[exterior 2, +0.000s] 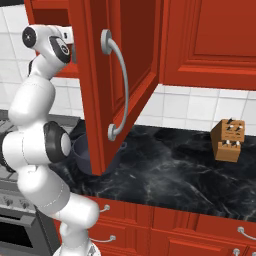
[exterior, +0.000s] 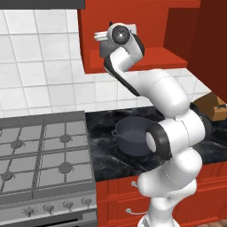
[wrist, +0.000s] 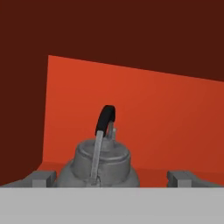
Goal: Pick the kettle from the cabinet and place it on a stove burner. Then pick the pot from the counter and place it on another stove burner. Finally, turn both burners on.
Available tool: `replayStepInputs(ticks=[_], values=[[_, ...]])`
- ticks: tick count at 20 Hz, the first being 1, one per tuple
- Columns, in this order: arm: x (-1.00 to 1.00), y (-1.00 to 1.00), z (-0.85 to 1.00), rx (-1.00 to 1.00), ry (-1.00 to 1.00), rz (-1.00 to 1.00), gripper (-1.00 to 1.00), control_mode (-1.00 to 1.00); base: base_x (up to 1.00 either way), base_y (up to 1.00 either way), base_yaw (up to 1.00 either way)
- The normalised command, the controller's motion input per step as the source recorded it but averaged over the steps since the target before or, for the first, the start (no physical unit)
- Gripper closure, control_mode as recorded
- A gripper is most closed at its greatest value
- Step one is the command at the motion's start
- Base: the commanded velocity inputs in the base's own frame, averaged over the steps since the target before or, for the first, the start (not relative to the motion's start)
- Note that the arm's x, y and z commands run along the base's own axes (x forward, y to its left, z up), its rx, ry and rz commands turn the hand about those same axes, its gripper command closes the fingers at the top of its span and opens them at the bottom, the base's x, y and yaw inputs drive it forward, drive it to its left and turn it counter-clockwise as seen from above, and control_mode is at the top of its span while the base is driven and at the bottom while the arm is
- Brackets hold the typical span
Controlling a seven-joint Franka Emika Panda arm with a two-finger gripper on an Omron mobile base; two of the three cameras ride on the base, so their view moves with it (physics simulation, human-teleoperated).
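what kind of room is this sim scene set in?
A rendered home kitchen, by the look of it: a gas stove with burner grates and knobs, a black marble counter over red drawers, a white tiled wall, and a knife block.

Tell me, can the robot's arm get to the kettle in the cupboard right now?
Probably yes. The end effector is open, its tips standing either side of the kettle inside the red cupboard, and nothing else sits between them.

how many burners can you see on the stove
4 round grey burners show on the grey gas stove in the left base view: far row and, near row and. More may lie beyond the left edge.
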Motion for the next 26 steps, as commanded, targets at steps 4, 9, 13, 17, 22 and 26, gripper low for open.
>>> replayStepInputs(ticks=[4,9,13,17,22,26], values=[[0.19,0.04,0.01,0.0,0.0,0.0,-1.0,-1.0,0.0,0.0,0.0],[0.18,0.08,0.0,0.0,0.0,0.0,-1.0,-1.0,0.0,0.0,0.0],[0.2,0.12,0.0,0.0,0.0,0.0,-1.0,-1.0,0.0,0.0,0.0],[0.23,0.03,-0.1,0.0,0.0,0.0,-1.0,-1.0,0.0,0.0,0.0],[0.12,-0.04,-0.3,-0.01,-0.05,0.0,-1.0,-1.0,0.0,0.0,0.0],[0.09,0.0,-0.03,0.0,-0.03,0.0,-1.0,-1.0,0.0,0.0,0.0]])
